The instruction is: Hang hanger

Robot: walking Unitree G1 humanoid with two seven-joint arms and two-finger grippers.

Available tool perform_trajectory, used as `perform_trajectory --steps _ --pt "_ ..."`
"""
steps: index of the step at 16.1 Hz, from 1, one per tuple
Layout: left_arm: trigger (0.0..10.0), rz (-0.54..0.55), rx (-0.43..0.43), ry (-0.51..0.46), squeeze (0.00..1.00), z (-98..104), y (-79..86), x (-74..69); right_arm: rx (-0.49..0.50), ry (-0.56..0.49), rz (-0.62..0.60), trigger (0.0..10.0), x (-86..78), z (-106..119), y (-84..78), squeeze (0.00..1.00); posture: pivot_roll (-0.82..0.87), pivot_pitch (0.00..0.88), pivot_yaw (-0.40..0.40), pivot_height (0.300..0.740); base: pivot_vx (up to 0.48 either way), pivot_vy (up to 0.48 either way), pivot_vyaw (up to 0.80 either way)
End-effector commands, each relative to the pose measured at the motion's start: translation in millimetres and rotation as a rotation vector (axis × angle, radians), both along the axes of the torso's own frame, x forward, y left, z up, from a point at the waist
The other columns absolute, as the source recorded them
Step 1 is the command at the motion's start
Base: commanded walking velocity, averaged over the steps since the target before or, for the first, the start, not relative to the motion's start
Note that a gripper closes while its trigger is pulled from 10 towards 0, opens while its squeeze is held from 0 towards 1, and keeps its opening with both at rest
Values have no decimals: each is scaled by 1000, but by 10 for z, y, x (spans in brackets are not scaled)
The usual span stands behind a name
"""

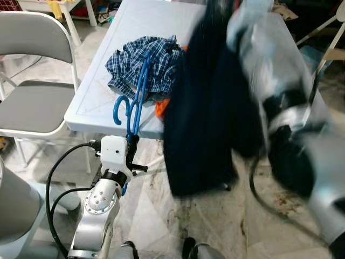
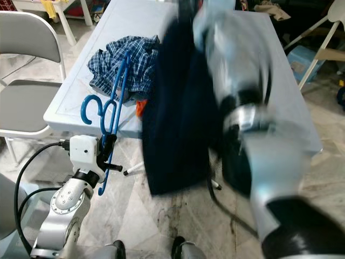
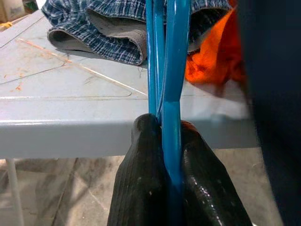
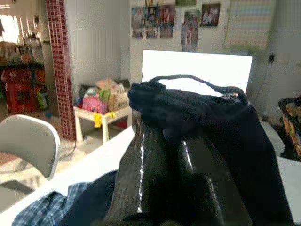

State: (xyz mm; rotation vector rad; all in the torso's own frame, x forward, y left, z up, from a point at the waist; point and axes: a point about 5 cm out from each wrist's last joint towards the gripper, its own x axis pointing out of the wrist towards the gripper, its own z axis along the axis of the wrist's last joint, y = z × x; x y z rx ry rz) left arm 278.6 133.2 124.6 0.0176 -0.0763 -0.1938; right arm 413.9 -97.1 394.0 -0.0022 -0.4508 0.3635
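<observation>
My left gripper [image 1: 131,141] is shut on a blue hanger [image 1: 135,102], held upright at the near edge of the white table [image 1: 97,102]; its hook curls out to the left. In the left wrist view the blue hanger runs up from between my black fingers [image 3: 141,179]. My right arm [image 1: 285,108], blurred, is raised over the table and its gripper [image 4: 171,141] is shut on a dark navy garment [image 1: 205,118] that hangs down past the table's edge. The navy garment [image 4: 197,108] bunches over the fingertips.
A blue plaid shirt [image 1: 143,62] and an orange cloth [image 1: 161,108] lie on the table. A grey folding chair [image 1: 32,81] stands to the left. Another chair [image 1: 329,43] and clutter are at the right. Marble floor [image 1: 205,216] lies below.
</observation>
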Motion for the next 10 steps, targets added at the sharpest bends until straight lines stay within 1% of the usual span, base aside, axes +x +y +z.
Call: perform_trajectory --steps 1,2,3,4,5,6,8,9,10 --pt "10000 9 9 17 0 -45 1 -43 -4 46 -24 10000 33 -56 -42 0 266 193 -105 740 0 0 0" --pt "10000 16 9 13 0 -41 6 -57 -22 -21 -94 10000 -1 122 -95 0 276 196 -111 740 0 0 0" --pt "10000 32 12 8 0 -31 30 -83 0 -169 -178 10000 -109 467 -201 0 302 208 -120 740 0 0 0" --pt "10000 55 13 8 0 -30 70 -115 -14 -323 -226 10000 -258 788 -260 0 314 217 -125 740 0 0 0" --pt "10000 66 14 11 0 -41 91 -140 -32 -404 -247 10000 -338 920 -302 0 325 223 -129 740 0 0 0" --pt "10000 74 14 15 0 -54 98 -168 -72 -442 -250 10000 -356 921 -327 0 330 223 -129 740 0 0 0" --pt "10000 76 11 15 0 -55 86 -177 -114 -344 -196 10000 -212 601 -319 0 331 222 -129 740 0 0 0" --pt "10000 73 10 14 0 -52 72 -177 -157 -245 -152 10000 -100 286 -300 16 331 222 -126 740 0 0 0" --pt "10000 68 10 10 0 -44 60 -172 -242 -98 -87 10000 23 -249 -268 1000 327 224 -122 740 0 0 0"
